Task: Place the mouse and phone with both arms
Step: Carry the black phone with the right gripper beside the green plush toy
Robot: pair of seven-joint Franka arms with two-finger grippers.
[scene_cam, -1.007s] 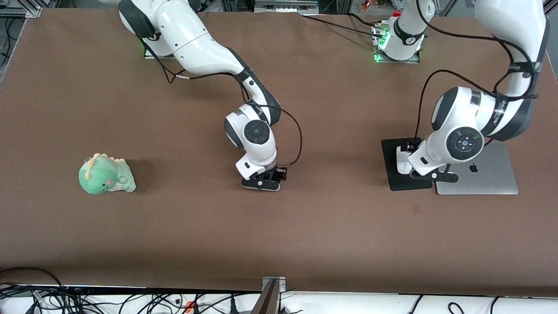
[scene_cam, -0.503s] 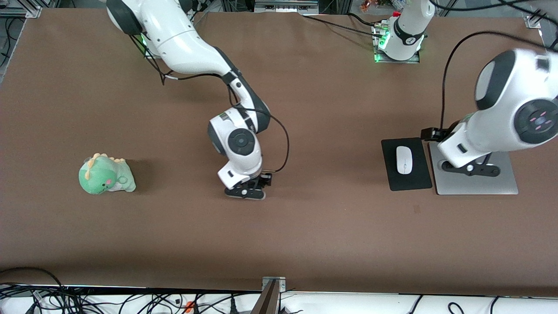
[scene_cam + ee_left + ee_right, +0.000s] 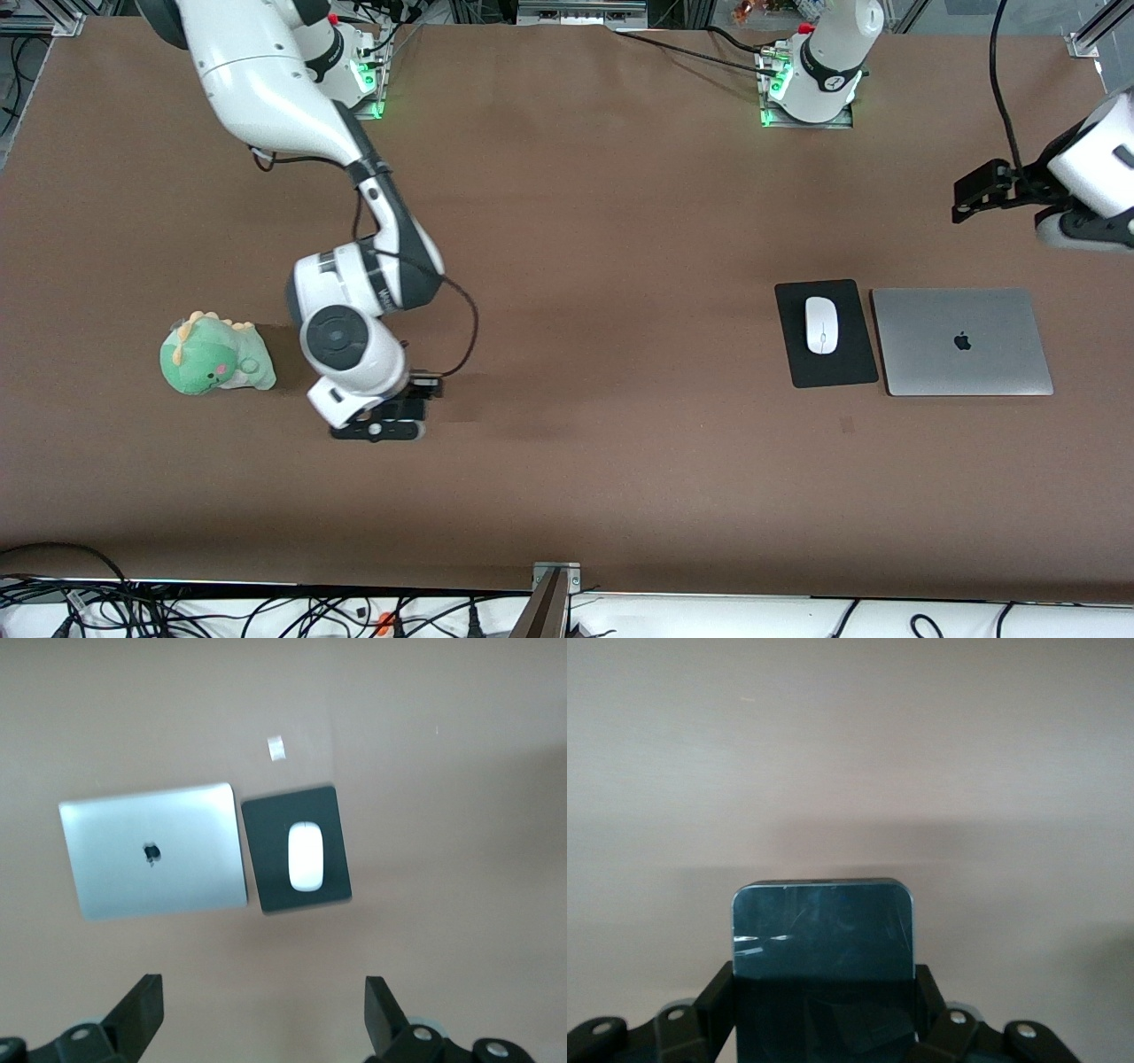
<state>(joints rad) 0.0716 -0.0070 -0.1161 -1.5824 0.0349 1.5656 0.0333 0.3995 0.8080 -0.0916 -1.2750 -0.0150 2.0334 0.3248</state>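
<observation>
The white mouse (image 3: 821, 324) (image 3: 306, 856) lies on the black mouse pad (image 3: 850, 372) (image 3: 266, 881), free of any gripper. My left gripper (image 3: 1085, 232) (image 3: 263, 992) hangs high over the table at the left arm's end, open and empty. The wrist view looks down on the mouse from well above. My right gripper (image 3: 376, 427) (image 3: 824, 992) is low over bare table beside the plush toy, shut on the black glossy phone (image 3: 822, 930). The phone's rounded end sticks out past the fingers. In the front view the hand hides the phone.
A shut silver laptop (image 3: 961, 341) (image 3: 151, 850) lies right beside the mouse pad, toward the left arm's end. A green dinosaur plush (image 3: 213, 354) sits toward the right arm's end, close to the right gripper. Brown table (image 3: 620, 478) lies between the two groups.
The left gripper has left the mouse on the pad and risen away toward its end of the table. The right gripper has carried the phone toward the plush toy.
</observation>
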